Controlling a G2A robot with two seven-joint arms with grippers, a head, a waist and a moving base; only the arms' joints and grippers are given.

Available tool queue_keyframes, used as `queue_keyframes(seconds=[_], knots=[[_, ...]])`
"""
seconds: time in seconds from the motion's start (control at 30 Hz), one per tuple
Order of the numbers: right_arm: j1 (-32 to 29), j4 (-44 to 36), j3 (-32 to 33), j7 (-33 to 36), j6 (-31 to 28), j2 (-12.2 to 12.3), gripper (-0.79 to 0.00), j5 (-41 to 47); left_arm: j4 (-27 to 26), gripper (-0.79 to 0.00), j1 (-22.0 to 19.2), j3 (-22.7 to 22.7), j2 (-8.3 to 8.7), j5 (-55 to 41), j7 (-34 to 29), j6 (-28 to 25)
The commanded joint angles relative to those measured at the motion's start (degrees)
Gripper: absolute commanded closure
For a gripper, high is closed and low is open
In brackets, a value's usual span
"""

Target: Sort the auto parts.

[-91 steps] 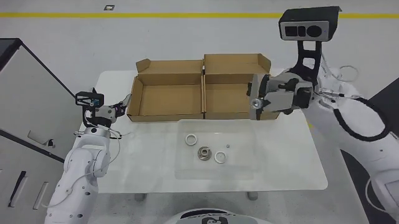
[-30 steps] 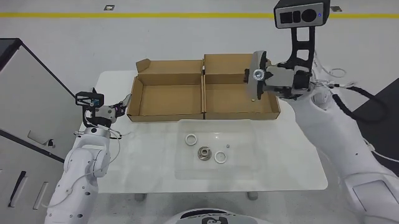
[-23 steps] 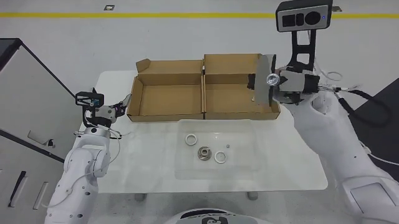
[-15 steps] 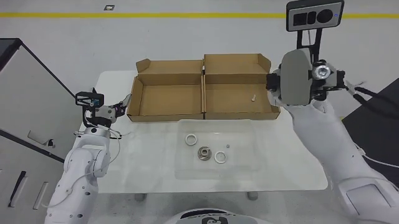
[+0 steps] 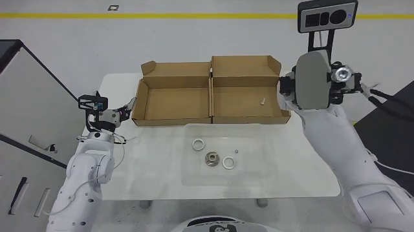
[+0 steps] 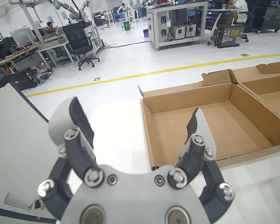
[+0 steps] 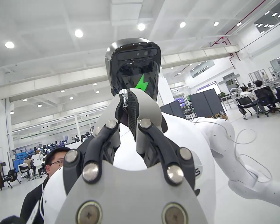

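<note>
R gripper (image 7: 127,94) pinches small screw (image 7: 124,99), aimed up.
We want wrist tipped down over right box (image 5: 236,106), release low by boxed screw (image 5: 263,101); L gripper (image 6: 135,107) spread.

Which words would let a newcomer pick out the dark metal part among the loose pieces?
Find the two open cardboard boxes on the white table; the clear tray lies on their near side. Of three round pieces inside, it is the grey metal part, lying between two white rings.
</note>
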Motion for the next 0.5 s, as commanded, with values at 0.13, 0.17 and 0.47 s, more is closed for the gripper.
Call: queue_keyframes(seconds=[0.13,0.17,0.47], knots=[[0.00,0.00,0.00,0.00,0.00,0.00,0.000,0.00,0.00,-0.785,0.00,0.00,0.00,0.00,0.00,0.00],[0.00,0.00,0.00,0.00,0.00,0.00,0.000,0.00,0.00,-0.785,0.00,0.00,0.00,0.00,0.00,0.00],[-3.26,2.86,11.40,-3.83,8.33,1.77,0.000,-16.23,0.00,-0.785,0.00,0.00,0.00,0.00,0.00,0.00]])
